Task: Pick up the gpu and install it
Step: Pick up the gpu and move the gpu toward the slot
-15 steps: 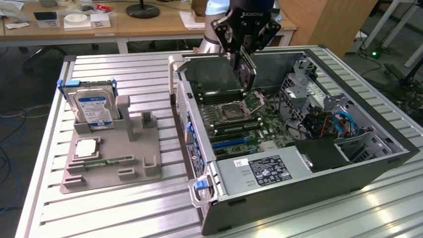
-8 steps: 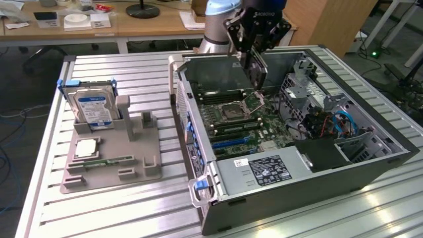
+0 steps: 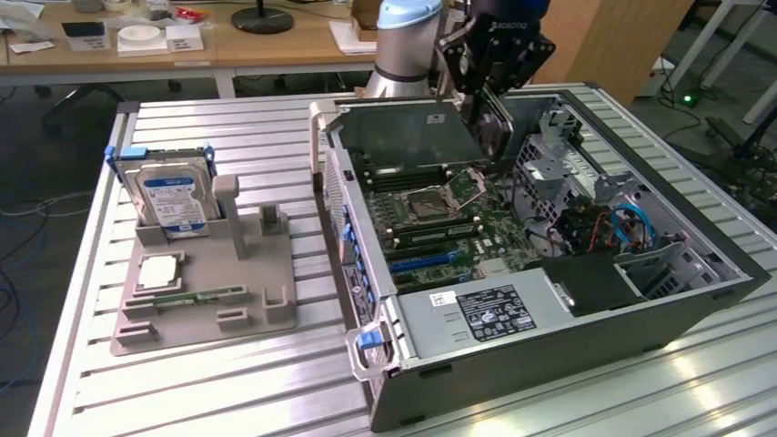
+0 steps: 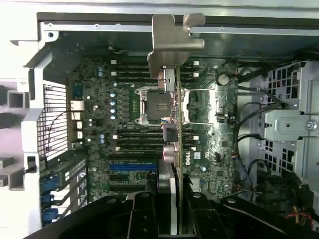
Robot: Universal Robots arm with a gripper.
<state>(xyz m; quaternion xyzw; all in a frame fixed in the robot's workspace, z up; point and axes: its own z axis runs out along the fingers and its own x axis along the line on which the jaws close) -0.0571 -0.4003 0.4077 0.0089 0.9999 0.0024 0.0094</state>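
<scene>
The gpu [image 3: 489, 132] is dark grey with a silver bracket [image 4: 175, 35], and the gripper [image 3: 486, 96] is black. Inside the dark grey computer case [image 3: 547, 364], the motherboard [image 3: 443, 223] is green with blue slots [image 4: 132, 167] and blue cables [image 3: 634, 228]. Beside the case, the hard drive [image 3: 170, 196] is silver with a blue-and-white label, its holder [image 3: 206, 300] is plain grey, and the table [image 3: 243, 391] is pale ribbed aluminium.

Robotics lab: aluminium workbench [image 3: 243, 382], robot arm [image 3: 407, 41], desks [image 3: 273, 47].
</scene>
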